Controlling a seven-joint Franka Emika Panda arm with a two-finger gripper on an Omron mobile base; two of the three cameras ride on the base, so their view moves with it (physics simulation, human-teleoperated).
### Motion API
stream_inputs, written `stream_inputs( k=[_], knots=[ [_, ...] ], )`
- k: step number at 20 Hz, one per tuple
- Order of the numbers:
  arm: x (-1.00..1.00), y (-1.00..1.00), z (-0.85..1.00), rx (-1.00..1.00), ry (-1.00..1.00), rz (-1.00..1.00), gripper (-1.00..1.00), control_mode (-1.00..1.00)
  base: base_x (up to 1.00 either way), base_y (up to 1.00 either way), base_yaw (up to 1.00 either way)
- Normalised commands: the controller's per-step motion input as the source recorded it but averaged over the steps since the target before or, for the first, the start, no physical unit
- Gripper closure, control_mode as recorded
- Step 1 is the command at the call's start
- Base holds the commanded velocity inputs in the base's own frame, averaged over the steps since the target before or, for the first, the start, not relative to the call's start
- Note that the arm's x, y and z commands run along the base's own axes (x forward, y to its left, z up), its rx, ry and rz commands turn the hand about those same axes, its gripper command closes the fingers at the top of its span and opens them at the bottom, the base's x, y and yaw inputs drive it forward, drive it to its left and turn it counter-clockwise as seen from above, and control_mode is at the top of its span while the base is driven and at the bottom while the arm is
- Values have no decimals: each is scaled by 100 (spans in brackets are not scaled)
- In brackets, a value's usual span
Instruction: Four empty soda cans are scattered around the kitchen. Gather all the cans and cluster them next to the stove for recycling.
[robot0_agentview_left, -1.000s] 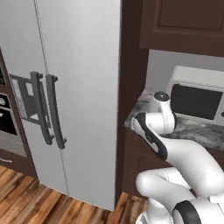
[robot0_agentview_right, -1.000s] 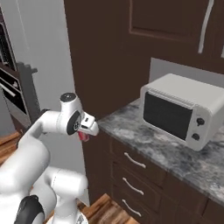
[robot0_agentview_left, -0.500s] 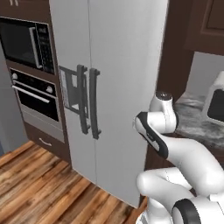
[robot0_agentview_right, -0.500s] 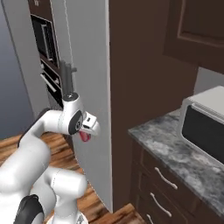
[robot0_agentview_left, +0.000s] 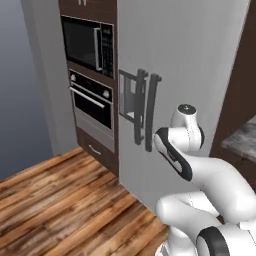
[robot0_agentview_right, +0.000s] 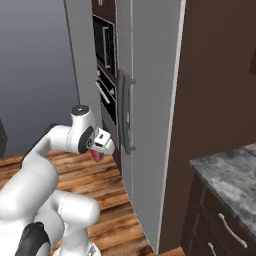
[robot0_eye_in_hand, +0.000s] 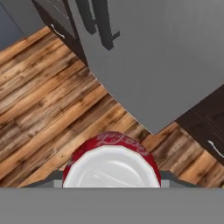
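One red soda can (robot0_eye_in_hand: 111, 159) with a silvery-white end sits between my gripper's fingers, close to the lens in the hand view. From the right base view the same soda can (robot0_agentview_right: 96, 155) shows as a red spot under my gripper (robot0_agentview_right: 101, 148), which is shut on it. The hand hangs in the air over the wooden floor, in front of the grey refrigerator (robot0_agentview_right: 150, 100). The stove is out of view.
The refrigerator's dark vertical handles (robot0_agentview_left: 146, 111) stand just ahead of the arm. A built-in microwave (robot0_agentview_left: 89, 44) and wall oven (robot0_agentview_left: 92, 106) lie to its left. A granite counter (robot0_agentview_right: 230, 172) with drawers is at the right. Open wooden floor (robot0_agentview_left: 55, 200) spreads to the left.
The whole picture has swung left: the counter with the white appliance has slid off to the right, and the refrigerator and wall oven have come into view. The can stays in the gripper.
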Motion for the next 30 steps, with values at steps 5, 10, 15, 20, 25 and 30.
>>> stream_inputs(
  k=[5,10,15,20,25,30],
  knots=[
    [0,0,0,0,0,0,100,100,17,57,33],
    [0,0,0,0,0,0,100,100,19,66,24],
    [0,0,0,0,0,0,100,100,11,47,30],
    [0,0,0,0,0,0,100,100,28,33,15],
    [0,0,0,0,0,0,100,100,89,6,4],
    [0,0,0,0,0,0,100,100,100,32,2]
  ],
)
